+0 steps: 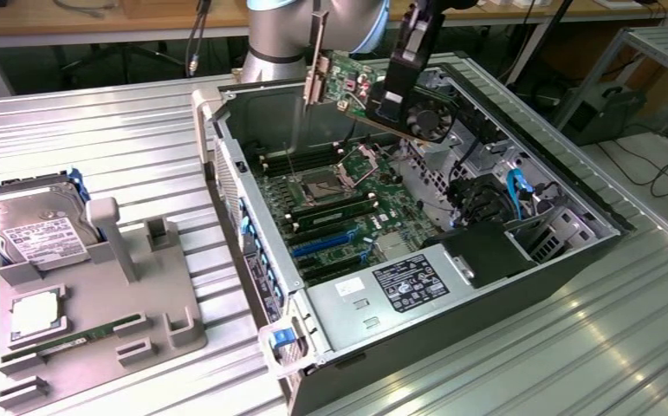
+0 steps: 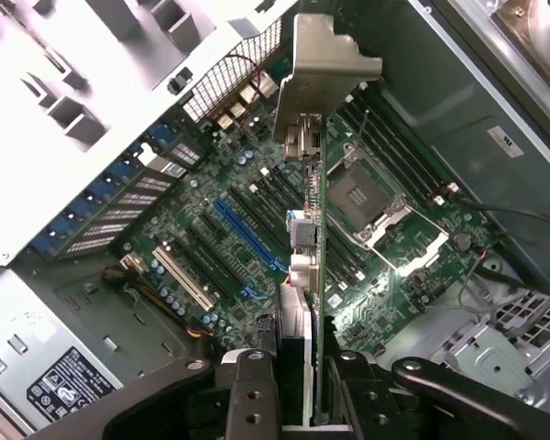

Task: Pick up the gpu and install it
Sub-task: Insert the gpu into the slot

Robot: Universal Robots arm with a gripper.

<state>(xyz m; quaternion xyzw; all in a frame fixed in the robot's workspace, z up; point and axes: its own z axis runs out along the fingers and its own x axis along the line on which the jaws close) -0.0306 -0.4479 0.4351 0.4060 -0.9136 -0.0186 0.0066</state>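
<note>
The gpu [image 1: 368, 97], a green card with a black fan and a silver end bracket [image 1: 313, 80], hangs in the air above the back of the open computer case [image 1: 565, 260]. My gripper [image 1: 409, 48] is shut on its upper edge near the fan. In the wrist view the gpu [image 2: 315, 266] appears edge-on between my two black fingers [image 2: 247, 394], its bracket [image 2: 325, 55] pointing toward the case's rear grille. Below it lies the motherboard [image 2: 202, 211] with a blue expansion slot [image 2: 247, 234] and an open CPU socket [image 2: 362, 197].
A power supply [image 1: 409, 282] fills the case's near end, with cables and drive bays [image 1: 507, 204] on the exterior view's right. Left of the case, a grey fixture [image 1: 91, 321] holds a hard drive [image 1: 33, 230], a CPU [image 1: 35, 312] and a RAM stick [image 1: 80, 338].
</note>
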